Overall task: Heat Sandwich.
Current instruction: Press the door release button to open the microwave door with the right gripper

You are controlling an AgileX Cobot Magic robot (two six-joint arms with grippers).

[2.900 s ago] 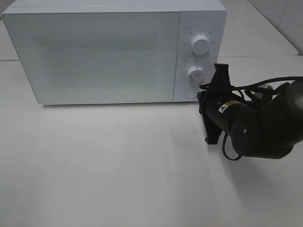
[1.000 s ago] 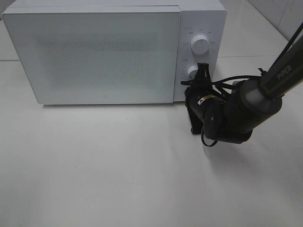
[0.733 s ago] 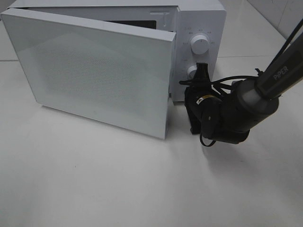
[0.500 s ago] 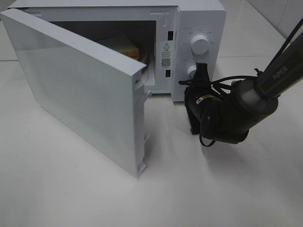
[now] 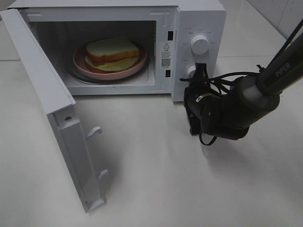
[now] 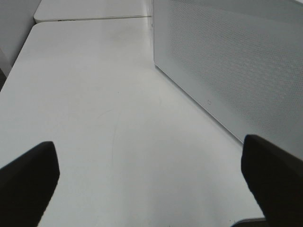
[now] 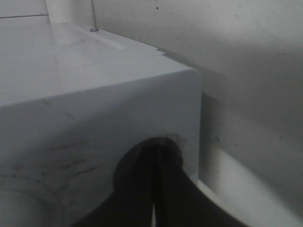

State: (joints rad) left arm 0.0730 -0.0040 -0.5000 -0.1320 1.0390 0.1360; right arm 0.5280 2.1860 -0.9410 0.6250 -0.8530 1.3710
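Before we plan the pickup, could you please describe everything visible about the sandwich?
The sandwich is a small stack of pale bread slices with golden-brown crust and a yellow-green layer showing underneath. It lies flat on a round pink plate inside the open white microwave; only the plate touches it.

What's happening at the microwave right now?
The microwave has its door swung wide open, and the sandwich sits on the pink plate inside. The right tool is shut, with its tip against the lower part of the control panel. The left tool is open and empty, over the table by the door's outer face. Nothing is touching the sandwich.
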